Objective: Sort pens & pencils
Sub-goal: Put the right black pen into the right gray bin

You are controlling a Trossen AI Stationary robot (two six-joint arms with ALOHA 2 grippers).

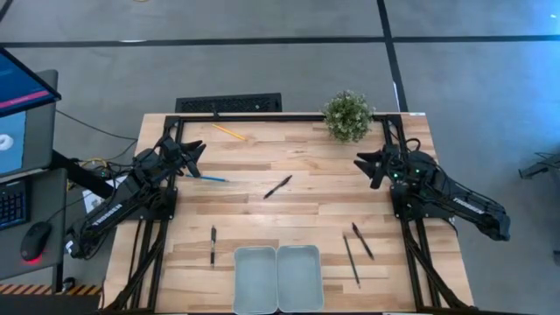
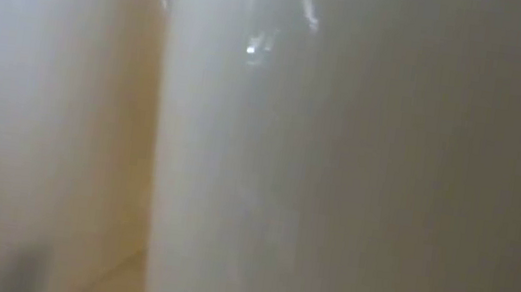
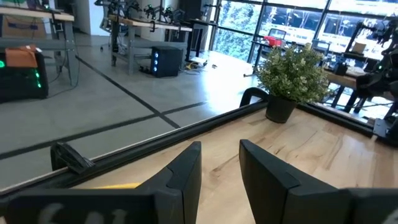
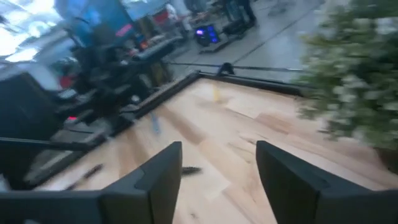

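Observation:
In the high view several black pens lie flat on the wooden table: one near the middle [image 1: 277,186], one at the near left [image 1: 213,245], and one at the near right [image 1: 350,260] [image 1: 362,241], beside a thin dark pencil. The yellow pencil [image 1: 229,132] lies near the far edge. The light blue pencil [image 1: 213,178] lies just right of my left gripper [image 1: 194,157], which hovers open over the far left and touches nothing. My right gripper [image 1: 363,164] hovers open at the far right, beside the plant. My left wrist view shows open fingers [image 3: 221,165] and the yellow pencil [image 3: 115,185]. My right wrist view shows open fingers [image 4: 217,168] and a pen [image 4: 189,169].
Two pale rectangular trays [image 1: 255,278] [image 1: 299,278] sit side by side at the near edge. A potted plant [image 1: 348,115] stands at the far edge, close to my right gripper. A black frame rail [image 1: 262,116] runs along the far edge. The low view is filled by a blurred pale surface.

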